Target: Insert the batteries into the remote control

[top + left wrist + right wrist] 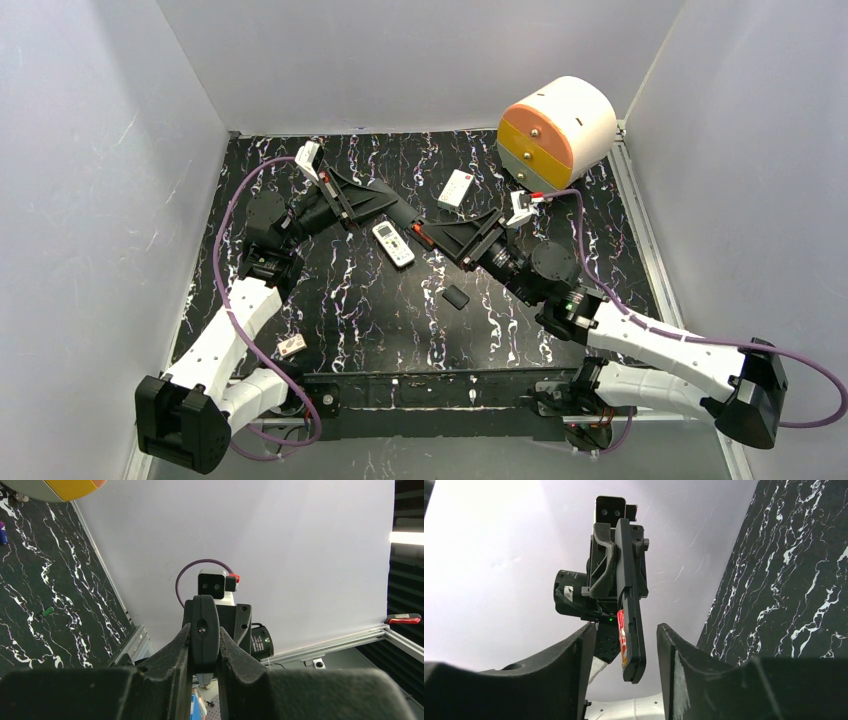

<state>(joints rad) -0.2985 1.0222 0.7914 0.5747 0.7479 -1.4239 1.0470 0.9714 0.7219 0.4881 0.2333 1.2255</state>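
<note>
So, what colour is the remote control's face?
White; the remote control shows best in the top external view.

table: black marble, white veins. remote control: white. battery: green. black bar: red battery. drum: cream, orange, yellow, grey bands. cable: purple. small box: white, red mark.

We can read no word or number anywhere. The white box, toward the far edge of the table, bears a red mark too small to make out. The remote control, mid-table, shows only unreadable specks on its face. The black bar carries a red battery with blurred marks, and a motor label has fine print. Both defeat us.
</note>
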